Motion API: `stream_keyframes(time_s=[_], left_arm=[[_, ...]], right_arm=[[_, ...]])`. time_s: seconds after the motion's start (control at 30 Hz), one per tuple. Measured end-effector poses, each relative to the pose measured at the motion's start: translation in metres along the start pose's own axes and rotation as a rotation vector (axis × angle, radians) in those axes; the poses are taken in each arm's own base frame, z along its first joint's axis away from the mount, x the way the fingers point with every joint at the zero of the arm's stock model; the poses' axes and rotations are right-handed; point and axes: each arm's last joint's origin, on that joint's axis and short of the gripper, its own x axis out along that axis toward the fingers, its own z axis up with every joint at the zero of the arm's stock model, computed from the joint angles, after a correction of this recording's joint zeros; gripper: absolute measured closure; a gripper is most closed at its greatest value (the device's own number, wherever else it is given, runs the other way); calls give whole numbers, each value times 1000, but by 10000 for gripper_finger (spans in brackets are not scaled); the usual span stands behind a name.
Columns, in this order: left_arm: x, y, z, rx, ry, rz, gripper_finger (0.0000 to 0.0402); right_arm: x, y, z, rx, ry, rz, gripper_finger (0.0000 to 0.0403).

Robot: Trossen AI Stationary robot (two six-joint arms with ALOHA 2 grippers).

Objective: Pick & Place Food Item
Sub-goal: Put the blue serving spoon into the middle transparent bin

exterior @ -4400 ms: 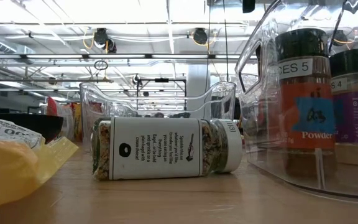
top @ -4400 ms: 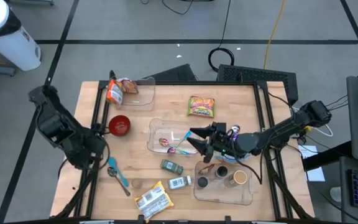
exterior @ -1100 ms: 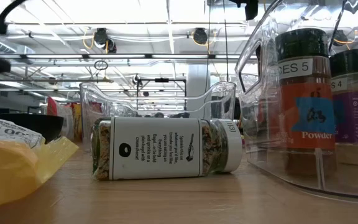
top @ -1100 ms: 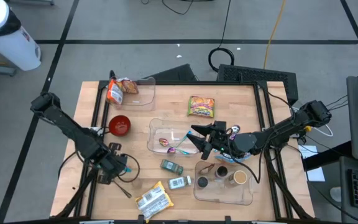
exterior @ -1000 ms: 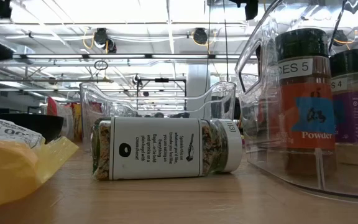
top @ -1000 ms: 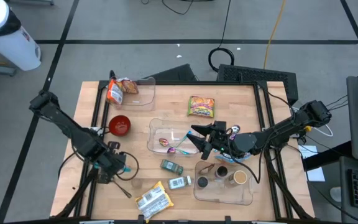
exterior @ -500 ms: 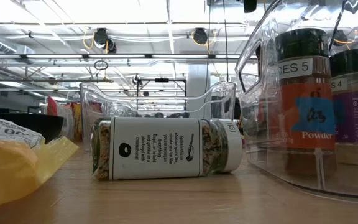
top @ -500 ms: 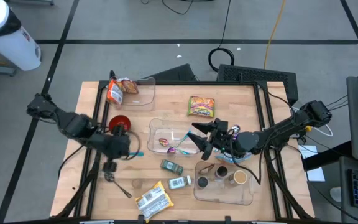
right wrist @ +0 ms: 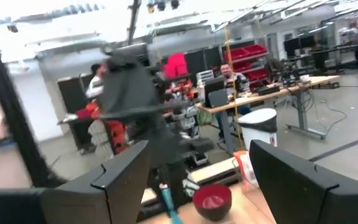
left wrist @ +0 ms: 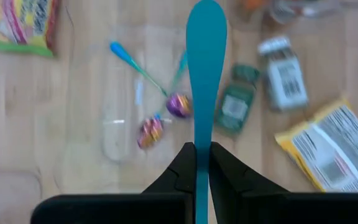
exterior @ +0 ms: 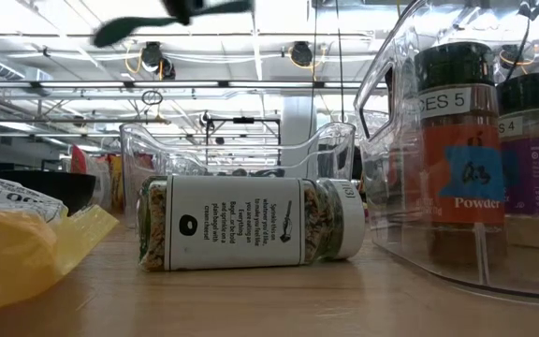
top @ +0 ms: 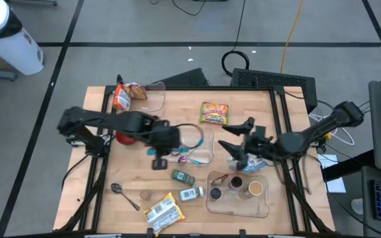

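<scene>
My left gripper (top: 157, 157) (left wrist: 197, 149) hangs over the left part of the clear tray (top: 207, 147), pointing steeply down, shut on a teal-handled utensil (left wrist: 205, 74). The tray holds two blue-handled spoons, one with a shiny purple bowl and one with a gold-pink one (left wrist: 151, 132). My right gripper (top: 235, 144) stands open in the air to the right of the tray, with nothing between its fingers. A yellow-green snack packet (top: 215, 112) lies flat on the table beyond the tray. My left gripper pinches the flat teal handle (left wrist: 197, 163) between its two fingers. The handle runs along the fingers and sticks out past their tips, ending in a broad rounded end (left wrist: 207, 22). The utensil is lifted clear above the tray; its other end is hidden behind the fingers.
Two spice jars (top: 182, 176) (top: 192, 194) lie near the tray, and a snack bag (top: 163, 211) lies at the near edge. A clear bin with upright spice jars (top: 237, 192) stands near right. A red bowl (top: 126, 137), a bagged snack in a bin (top: 123, 98) and a metal spoon (top: 116, 189) are on the left.
My left gripper has risen from the table's near left and swung toward the right and far side to over the clear tray, carrying the teal utensil lifted clear. My right gripper has risen, rolled and drawn back toward the table's right edge, still open.
</scene>
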Motion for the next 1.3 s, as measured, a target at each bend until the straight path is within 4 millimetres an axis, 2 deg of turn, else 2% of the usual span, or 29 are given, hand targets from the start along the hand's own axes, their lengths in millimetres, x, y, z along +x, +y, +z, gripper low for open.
stream_keyframes(time_s=[0.13, 0.23, 0.3, 0.43, 0.7, 0.8, 0.93, 1.1, 1.3], left_arm=[[15, 14, 29, -7, 3, 18, 383], [29, 21, 44, -24, 27, 16, 383], [34, 23, 51, -34, 29, -34, 383], [32, 23, 62, -43, 2, -147, 383], [26, 35, 68, -187, -3, -390, 383], [26, 39, 67, -239, 16, -417, 383], [26, 42, 67, -266, 16, -418, 383], [25, 44, 68, -291, 24, -485, 383], [24, 42, 72, -283, -15, -539, 383]], right_arm=[[-21, -6, 15, -11, 48, 36, 136], [-34, -9, 18, -26, 100, 58, 136], [-39, -9, 15, -54, 142, 68, 136], [-40, -3, 2, -180, 216, 93, 136], [-30, 11, -28, -439, 285, 118, 139], [-23, 17, -39, -544, 306, 124, 150], [-9, 24, -45, -648, 317, 120, 166], [10, 21, -49, -691, 334, 87, 176], [22, 15, -57, -670, 366, 157, 177]])
